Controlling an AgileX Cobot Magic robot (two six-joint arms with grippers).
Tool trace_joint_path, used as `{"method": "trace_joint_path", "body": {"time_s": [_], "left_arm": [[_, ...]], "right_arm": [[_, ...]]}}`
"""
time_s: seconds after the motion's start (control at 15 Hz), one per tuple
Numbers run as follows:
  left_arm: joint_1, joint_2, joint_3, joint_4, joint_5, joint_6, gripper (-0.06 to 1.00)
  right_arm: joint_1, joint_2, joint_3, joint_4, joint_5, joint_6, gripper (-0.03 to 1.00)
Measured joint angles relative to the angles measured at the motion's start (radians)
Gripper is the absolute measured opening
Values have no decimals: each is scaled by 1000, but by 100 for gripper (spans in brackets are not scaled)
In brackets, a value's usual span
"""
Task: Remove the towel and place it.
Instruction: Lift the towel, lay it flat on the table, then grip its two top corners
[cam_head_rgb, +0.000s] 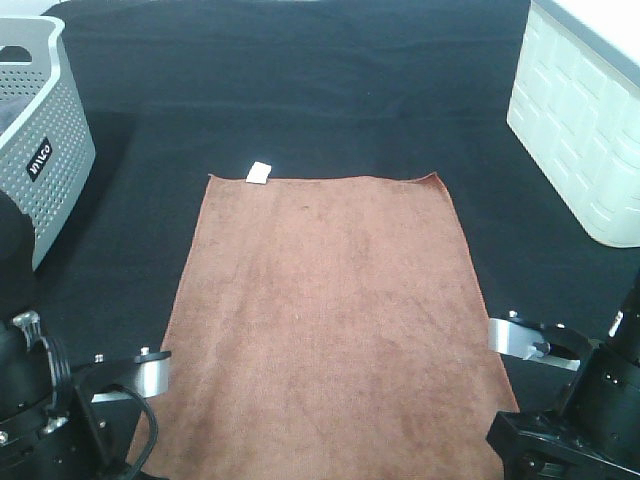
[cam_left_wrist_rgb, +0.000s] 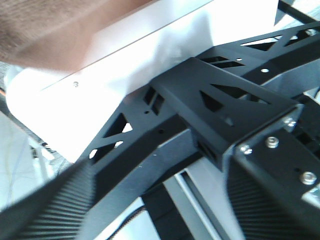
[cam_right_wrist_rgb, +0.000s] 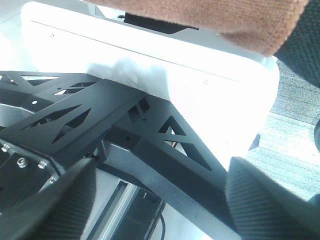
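The reddish-brown towel (cam_head_rgb: 325, 320) lies spread flat on the black table cloth (cam_head_rgb: 300, 90), with its white tag (cam_head_rgb: 259, 172) at the far left corner. Its near edge hangs over the table's front, seen in the left wrist view (cam_left_wrist_rgb: 45, 25) and the right wrist view (cam_right_wrist_rgb: 210, 15). My left gripper (cam_left_wrist_rgb: 160, 220) and right gripper (cam_right_wrist_rgb: 155, 210) are both open and empty. They sit low, in front of the table's edge, apart from the towel. In the high view only the arms show, at the bottom left (cam_head_rgb: 60, 410) and bottom right (cam_head_rgb: 590, 400).
A grey perforated basket (cam_head_rgb: 40, 130) stands at the far left. A white crate (cam_head_rgb: 590, 120) stands at the far right. The white table edge (cam_left_wrist_rgb: 150, 50) and a black metal frame (cam_left_wrist_rgb: 200, 100) below it are close to both grippers.
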Motion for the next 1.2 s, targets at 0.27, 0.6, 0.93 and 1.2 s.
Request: {"method": "trace_joint_path", "body": {"time_s": [0.27, 0.6, 0.93, 1.2], "left_arm": [[0, -6, 0, -6, 66, -2, 77], [0, -6, -49, 17, 166, 15, 77], [0, -14, -382, 199, 193, 22, 77], [38, 18, -609, 486, 157, -120, 77]], "right_arm": [[0, -1, 0, 0, 0, 1, 70], [0, -116, -87, -51, 5, 4, 70], [0, -318, -279, -263, 8, 110, 84], [0, -334, -406, -563, 9, 352, 92]]}}
